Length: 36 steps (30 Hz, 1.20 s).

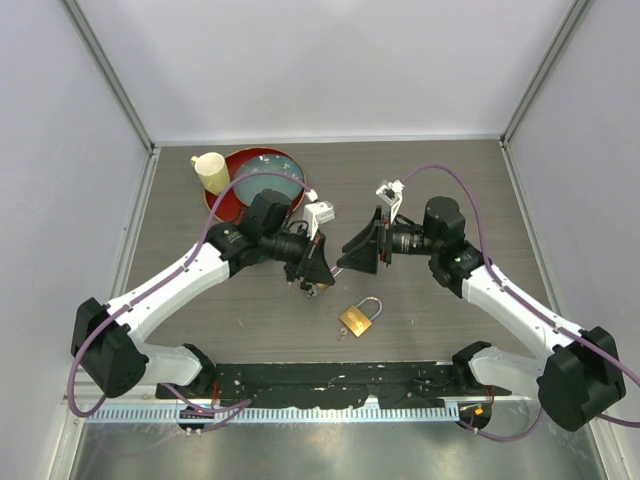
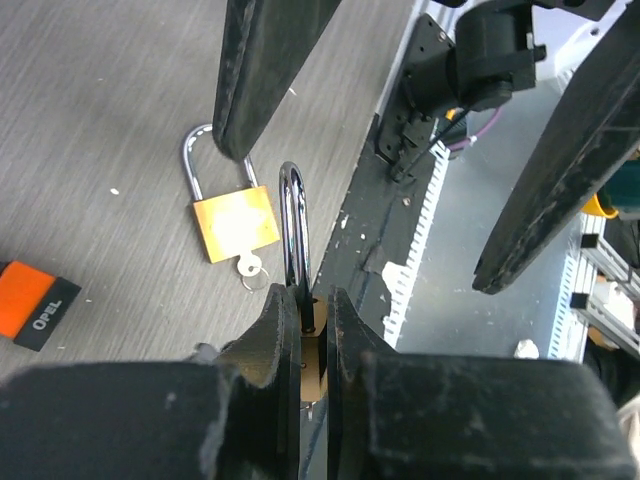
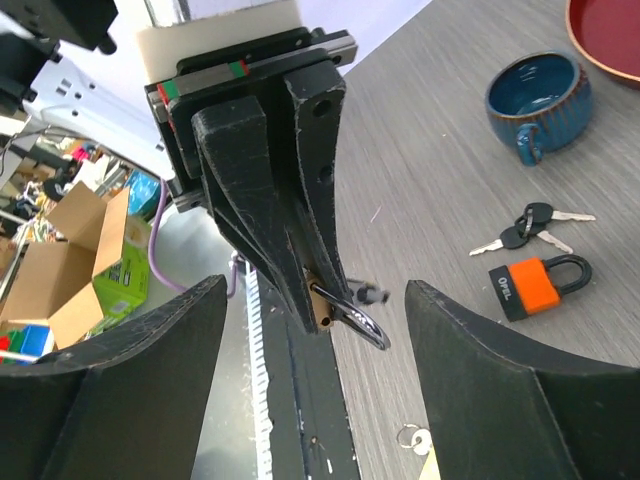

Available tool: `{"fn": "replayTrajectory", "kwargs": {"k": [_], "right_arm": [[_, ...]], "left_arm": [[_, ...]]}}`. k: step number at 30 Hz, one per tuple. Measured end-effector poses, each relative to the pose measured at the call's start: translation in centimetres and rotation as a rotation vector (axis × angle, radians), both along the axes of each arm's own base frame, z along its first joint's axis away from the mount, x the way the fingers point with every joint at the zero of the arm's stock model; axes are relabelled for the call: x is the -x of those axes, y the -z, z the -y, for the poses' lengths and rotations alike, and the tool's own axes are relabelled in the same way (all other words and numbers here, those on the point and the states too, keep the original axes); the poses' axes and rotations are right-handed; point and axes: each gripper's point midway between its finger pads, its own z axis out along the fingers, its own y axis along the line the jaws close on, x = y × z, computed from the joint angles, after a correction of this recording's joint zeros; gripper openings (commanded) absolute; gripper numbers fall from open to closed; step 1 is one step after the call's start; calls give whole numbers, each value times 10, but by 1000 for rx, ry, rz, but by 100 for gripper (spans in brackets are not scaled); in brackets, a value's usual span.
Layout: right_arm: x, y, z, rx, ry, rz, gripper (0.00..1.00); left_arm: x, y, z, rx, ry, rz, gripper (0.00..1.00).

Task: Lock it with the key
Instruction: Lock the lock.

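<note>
The left hand (image 2: 312,308) is clamped tight on the flat faces of a brass padlock (image 2: 294,260). It carries the lock in the air over the middle of the table (image 1: 450,190), just far-left of a loose padlock (image 1: 360,318) that lies flat with a small key (image 2: 250,267) at its base. The right hand (image 1: 358,250) faces it from the right, jaws spread wide with nothing gripped. In its own wrist view the left hand's fingertips sit centred in that gap, clear of both fingers.

The brass padlock's long axis runs along the left hand's fingers. Its body is buried between the pads, and its steel shackle (image 3: 365,328) juts past the fingertips toward the right hand. From the left wrist the shackle shows edge-on, as a narrow loop. A short dark stub beside it may be the shackle's free leg or a key. It is too small to tell, so I cannot say whether the shackle is snapped home.

I judge the lock rigid, dense for its size, and slippery on its polished metal. Its broad faces are occupied, so only the shackle loop or the narrow sides are free to hold. A key would be thin and light, best pinched by its flat head with the blade in line with the lock's long axis. Keys with black heads (image 3: 530,225) lie just beside an orange padlock (image 3: 540,280), near a blue mug (image 3: 535,95).
</note>
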Motion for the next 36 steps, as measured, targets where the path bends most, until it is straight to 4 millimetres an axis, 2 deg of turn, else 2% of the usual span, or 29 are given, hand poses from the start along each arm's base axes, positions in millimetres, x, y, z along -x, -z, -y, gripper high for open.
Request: {"fn": "replayTrajectory", "kwargs": {"k": [3,19,23,32,36], "right_arm": [[9,1,-6,14,-45,13,66],[37,13,-19,74,-173,8,48],[43,11,-23,89,-197,29,35],[48,19,-22,138,-200,6,38],[52,22,-21,155,-210,-15,29]], "left_arm": [[7,-1,0,8,37,-8,0],[24,-4,-3,32,121,-35,0],[30,-9,-4,50,141,-38,0],[35,-14,-5,67,157,-32,0],[36,-19,-7,79,161,-6,0]]}}
